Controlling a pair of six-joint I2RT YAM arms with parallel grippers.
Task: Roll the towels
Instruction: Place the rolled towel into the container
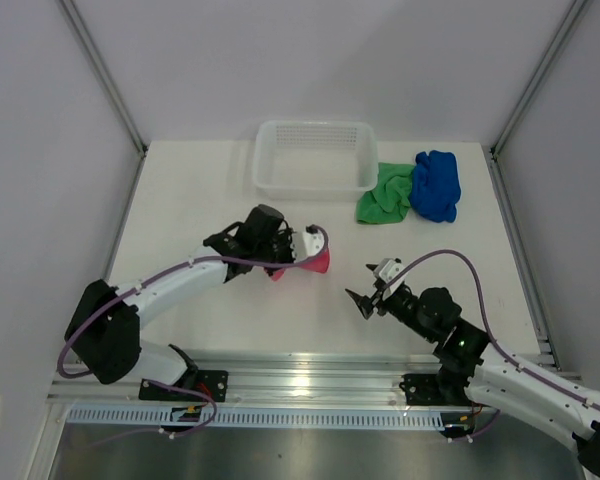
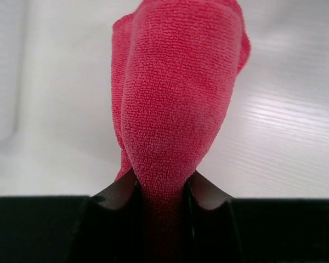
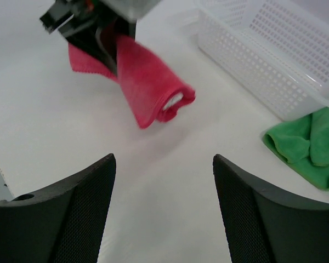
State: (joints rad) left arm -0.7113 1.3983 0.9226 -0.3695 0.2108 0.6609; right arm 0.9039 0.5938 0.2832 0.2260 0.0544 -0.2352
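My left gripper [image 1: 302,254] is shut on the pink towel [image 1: 315,263], which is folded into a loose roll and held just above the table's middle. The roll fills the middle of the left wrist view [image 2: 178,104] and shows in the right wrist view [image 3: 148,82]. My right gripper [image 1: 368,295] is open and empty, to the right of the pink towel and apart from it. The green towel [image 1: 385,194] lies crumpled at the back right, also in the right wrist view [image 3: 310,145]. The blue towel [image 1: 437,183] lies crumpled right beside it.
A white plastic mesh basket [image 1: 315,156] stands at the back centre, just left of the green towel; it also shows in the right wrist view [image 3: 274,49]. Metal frame posts rise at both back corners.
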